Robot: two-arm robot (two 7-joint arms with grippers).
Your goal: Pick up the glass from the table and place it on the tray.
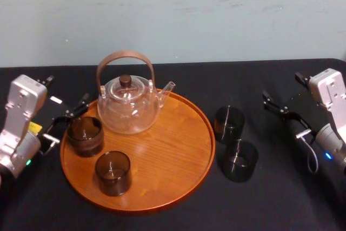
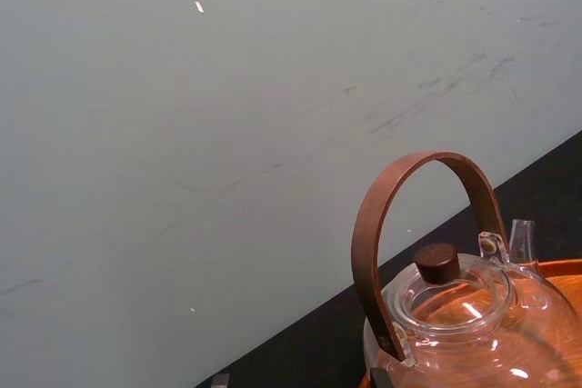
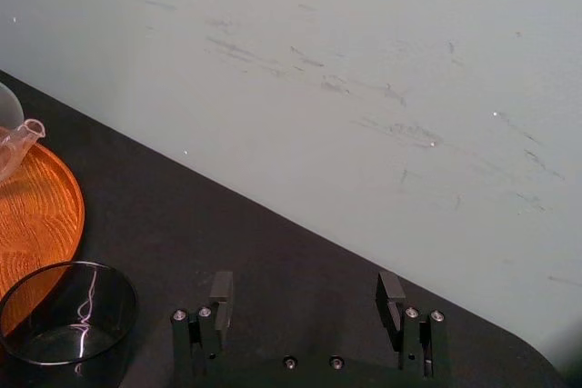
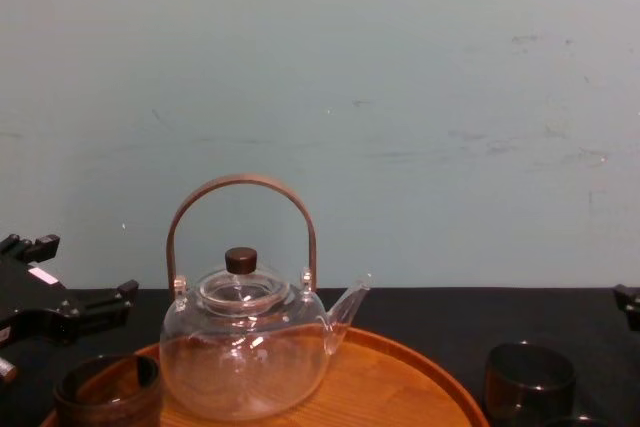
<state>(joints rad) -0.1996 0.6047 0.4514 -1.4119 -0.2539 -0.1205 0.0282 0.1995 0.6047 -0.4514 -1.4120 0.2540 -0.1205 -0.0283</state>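
Smoked glass [image 1: 85, 135] sits at the tray [image 1: 173, 150] rim's 9 o'clock — left gripper [image 1: 67, 120] just beside it, fingers released. Right gripper [image 1: 281, 109] at 3 o'clock over the tabletop [image 1: 270, 198] — fingers spread.

You see the round orange-brown wooden tray [image 1: 178, 150], grained and low-rimmed, lying flat on the matte black tabletop [image 1: 281, 198]. Two dark smoky glasses stand upright on it: the left-rim glass [image 1: 85, 135] and the front glass [image 1: 113, 172]. Just right of the tray, on the tabletop, the far glass [image 1: 229, 124] and the near glass [image 1: 240, 159] stand upright, close together.
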